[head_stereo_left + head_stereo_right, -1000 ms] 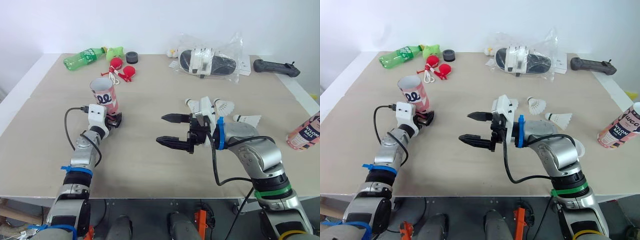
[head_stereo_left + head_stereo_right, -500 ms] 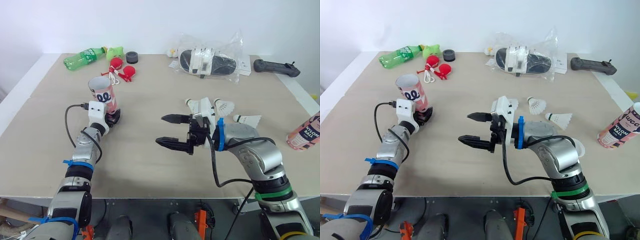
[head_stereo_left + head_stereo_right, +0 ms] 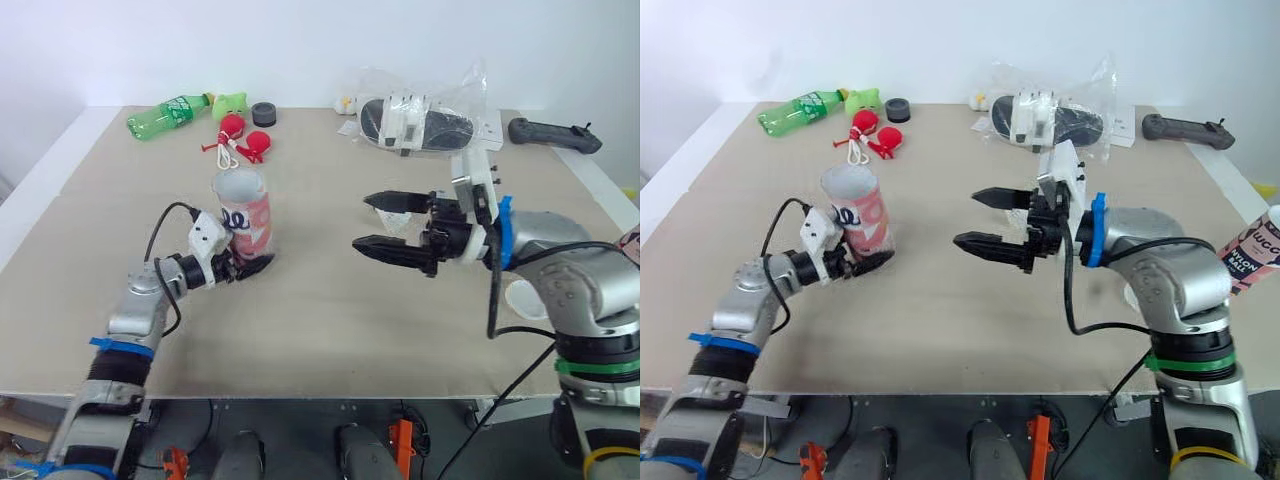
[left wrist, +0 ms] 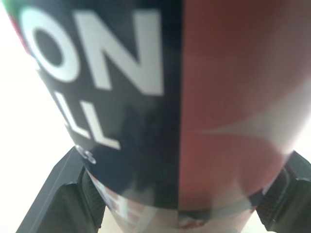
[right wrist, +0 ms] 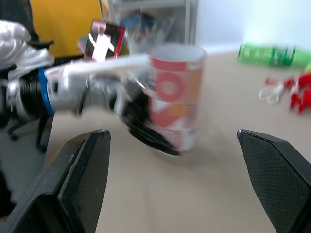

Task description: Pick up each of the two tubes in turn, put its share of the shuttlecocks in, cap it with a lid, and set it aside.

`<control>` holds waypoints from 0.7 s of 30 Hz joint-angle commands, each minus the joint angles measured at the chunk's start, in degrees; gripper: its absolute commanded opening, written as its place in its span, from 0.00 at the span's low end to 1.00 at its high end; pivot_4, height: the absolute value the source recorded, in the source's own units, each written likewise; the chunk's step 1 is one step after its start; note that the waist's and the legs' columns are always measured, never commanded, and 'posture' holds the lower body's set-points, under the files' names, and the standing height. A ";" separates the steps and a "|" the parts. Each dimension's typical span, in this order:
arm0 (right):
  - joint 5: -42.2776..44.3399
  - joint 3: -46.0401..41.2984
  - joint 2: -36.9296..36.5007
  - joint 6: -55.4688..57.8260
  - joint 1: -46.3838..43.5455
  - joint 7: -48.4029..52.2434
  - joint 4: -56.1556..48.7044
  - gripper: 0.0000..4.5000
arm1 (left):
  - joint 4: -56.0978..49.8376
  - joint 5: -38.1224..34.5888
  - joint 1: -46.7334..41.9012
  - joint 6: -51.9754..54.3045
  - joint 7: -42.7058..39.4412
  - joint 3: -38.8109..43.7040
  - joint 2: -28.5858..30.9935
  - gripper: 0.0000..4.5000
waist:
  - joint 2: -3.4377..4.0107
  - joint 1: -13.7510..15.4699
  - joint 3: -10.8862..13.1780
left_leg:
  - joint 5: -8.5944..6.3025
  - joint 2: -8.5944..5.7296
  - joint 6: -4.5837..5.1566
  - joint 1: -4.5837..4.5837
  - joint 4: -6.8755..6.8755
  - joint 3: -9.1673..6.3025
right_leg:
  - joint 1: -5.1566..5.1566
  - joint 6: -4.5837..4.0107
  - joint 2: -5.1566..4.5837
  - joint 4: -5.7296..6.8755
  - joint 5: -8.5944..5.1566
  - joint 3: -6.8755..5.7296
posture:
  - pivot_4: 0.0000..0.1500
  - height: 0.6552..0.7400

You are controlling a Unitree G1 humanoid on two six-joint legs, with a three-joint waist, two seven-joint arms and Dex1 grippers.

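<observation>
Left gripper [image 3: 247,268] holds the open tube [image 3: 244,208]; right gripper [image 3: 363,221] spread.
Up front, the left gripper clamps the upright tube's base, white lettering plain in its wrist view, contents unseen; bare table [image 3: 300,330] all round. The right gripper hangs clear, fingers wide apart. A second tube [image 3: 1253,248] stands at the right edge, a green bottle [image 3: 165,115] far back.
</observation>
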 commanded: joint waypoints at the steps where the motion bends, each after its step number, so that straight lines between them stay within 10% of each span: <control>1: 0.37 -1.22 -4.40 1.98 -0.13 2.86 0.05 1.00 | -7.28 0.59 -0.86 5.42 -6.83 -3.82 4.49 0.70 | 0.01 0.00 0.01 | 0.00 0.00 0.00 0.00 0.00 0.01 | 0.00 0.12 0.00 0.00 -0.07 0.00 | 1.00 1.00; 21: -15.05 -7.09 -9.31 -8.43 5.44 -5.90 16.12 1.00 | -18.09 12.28 -11.49 26.83 -11.25 -16.54 14.35 0.70 | 0.11 -0.15 0.08 | -0.02 0.00 0.04 -0.12 0.07 0.05 | -0.11 0.41 0.00 0.02 -0.31 0.02 | 1.00 1.00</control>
